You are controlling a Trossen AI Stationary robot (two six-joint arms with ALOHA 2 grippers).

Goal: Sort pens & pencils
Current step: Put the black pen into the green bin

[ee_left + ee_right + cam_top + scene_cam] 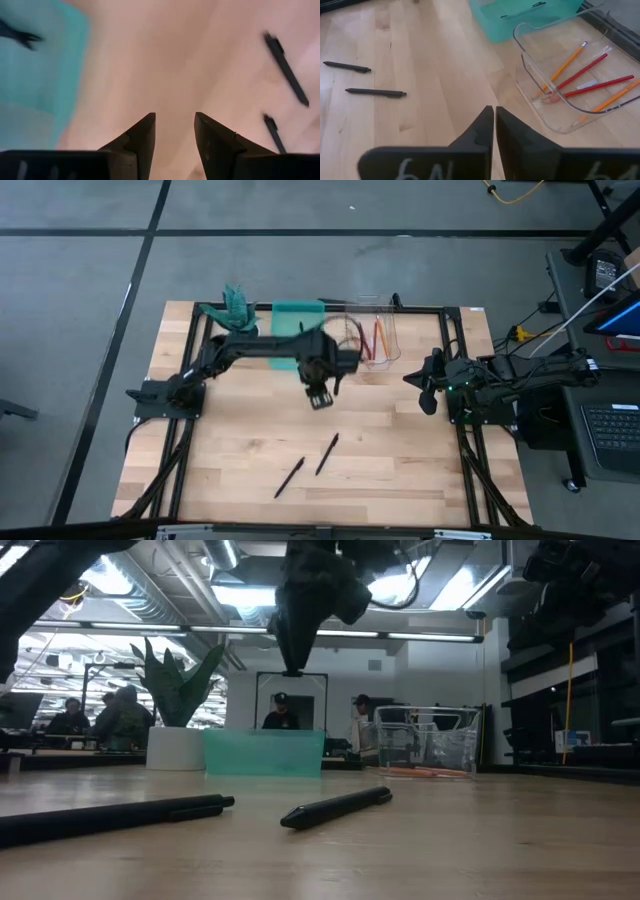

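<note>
Seen from above, the left gripper [320, 399] hangs at the centre of the frame with its fingers parted and nothing between them, just below the teal tray [297, 314] and the clear tray [385, 340], while two black pens [327, 453] lie on the bare table [240, 440] in the lower middle, well apart from it; the right gripper [428, 402] waits at the right edge with its fingers together. The pencils [378, 338] already sit in the clear tray. From table height, the pens [337, 808] lie flat in the foreground, thin and dark with a clip end, so a low, centred pinch across the barrel seems best. In the left wrist picture the fingertips [145, 131] stand apart over bare wood, the pens [286, 68] at the right edge and the teal tray [45, 75] at the left. In the right wrist picture two orange and two red pencils [582, 71] rest in the clear tray [530, 85] at the right, pens [375, 92] at the left.
</note>
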